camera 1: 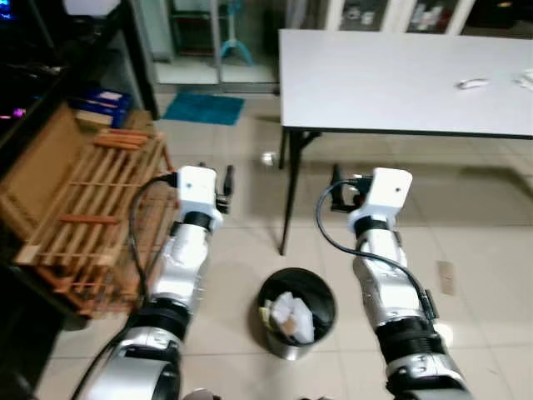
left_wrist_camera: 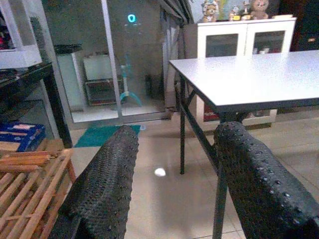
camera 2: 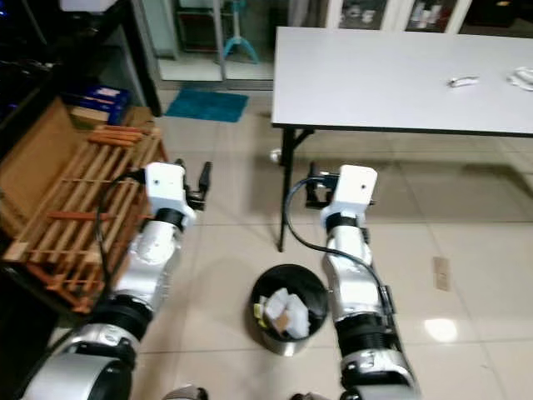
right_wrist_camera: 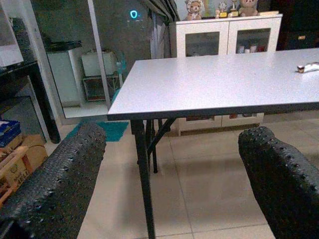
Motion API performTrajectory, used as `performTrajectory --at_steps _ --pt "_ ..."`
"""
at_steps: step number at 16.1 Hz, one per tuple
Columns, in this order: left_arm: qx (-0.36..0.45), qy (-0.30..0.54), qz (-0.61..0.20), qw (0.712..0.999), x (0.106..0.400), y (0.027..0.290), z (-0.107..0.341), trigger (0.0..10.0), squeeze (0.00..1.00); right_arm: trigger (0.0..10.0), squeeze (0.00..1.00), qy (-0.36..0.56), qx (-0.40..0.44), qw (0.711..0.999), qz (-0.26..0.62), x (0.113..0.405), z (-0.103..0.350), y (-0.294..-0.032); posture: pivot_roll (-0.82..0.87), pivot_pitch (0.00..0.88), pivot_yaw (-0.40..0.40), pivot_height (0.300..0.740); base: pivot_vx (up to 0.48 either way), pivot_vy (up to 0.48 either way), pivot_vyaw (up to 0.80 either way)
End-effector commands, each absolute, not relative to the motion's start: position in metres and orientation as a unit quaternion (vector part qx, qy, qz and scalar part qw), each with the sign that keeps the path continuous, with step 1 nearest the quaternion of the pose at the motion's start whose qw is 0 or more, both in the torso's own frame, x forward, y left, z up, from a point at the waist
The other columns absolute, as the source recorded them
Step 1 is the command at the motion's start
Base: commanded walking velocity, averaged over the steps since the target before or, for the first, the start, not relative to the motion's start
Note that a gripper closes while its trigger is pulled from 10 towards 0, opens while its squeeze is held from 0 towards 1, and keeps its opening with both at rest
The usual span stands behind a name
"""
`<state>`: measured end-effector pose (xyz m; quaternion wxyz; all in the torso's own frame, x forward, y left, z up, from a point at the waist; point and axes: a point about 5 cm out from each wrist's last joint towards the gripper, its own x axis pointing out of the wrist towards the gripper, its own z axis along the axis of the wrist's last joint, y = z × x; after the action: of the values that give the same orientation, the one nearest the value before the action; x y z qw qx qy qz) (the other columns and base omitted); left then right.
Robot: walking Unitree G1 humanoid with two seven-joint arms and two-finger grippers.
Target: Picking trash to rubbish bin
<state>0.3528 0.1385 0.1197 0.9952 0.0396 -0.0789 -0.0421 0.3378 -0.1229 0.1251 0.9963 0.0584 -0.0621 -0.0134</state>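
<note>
Bin (camera 1: 296, 312): on the floor between both arms; paper trash (camera 1: 291, 317) inside
Left gripper (left_wrist_camera: 172, 189): raised; fingers spread, empty
Right gripper (right_wrist_camera: 172, 179): raised; fingers spread, empty
Table (camera 1: 400, 83): white; small scraps (camera 1: 472, 83) on top

Bin (camera 1: 296, 312) top open btwn arms; table leg (camera 1: 288, 200) just ahead.

I was looking into a lived-in room of a home, tiled in pale beige. A long white folding table (camera 1: 400, 79) on black legs stood ahead, and behind it a white cabinet (left_wrist_camera: 244, 45) with glass doors carried teddy bears (left_wrist_camera: 259, 7) on top. A sliding glass door (left_wrist_camera: 84, 59) opened onto a side space, with a teal mat (camera 1: 202, 107) at its foot. A wooden slatted rack (camera 1: 92, 217) leaned by dark shelving on my left.
</note>
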Motion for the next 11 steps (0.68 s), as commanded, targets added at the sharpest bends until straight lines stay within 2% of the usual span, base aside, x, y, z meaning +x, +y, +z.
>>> performTrajectory --at_steps 1,10,11 --pt "0.041 -0.073 -0.04 0.996 0.3533 0.1365 0.1191 10.0 0.0 10.0 0.0 -0.068 0.06 0.996 -0.014 0.339 0.1306 -0.1259 -0.01 0.0 -0.009 0.74 0.0 -0.48 0.0" --pt "0.047 -0.061 -0.03 0.997 0.3524 0.1395 0.1154 10.0 0.0 10.0 0.0 -0.044 0.051 0.998 -0.004 0.3392 0.1275 -0.1255 -0.01 0.011 -0.01 0.74 0.0 -0.48 0.0" --pt "0.046 -0.061 -0.031 0.997 0.3525 0.1393 0.1153 10.0 0.0 10.0 0.0 -0.041 0.046 0.998 -0.002 0.3392 0.1269 -0.1254 -0.01 0.011 -0.01 0.74 0.0 -0.48 0.45"
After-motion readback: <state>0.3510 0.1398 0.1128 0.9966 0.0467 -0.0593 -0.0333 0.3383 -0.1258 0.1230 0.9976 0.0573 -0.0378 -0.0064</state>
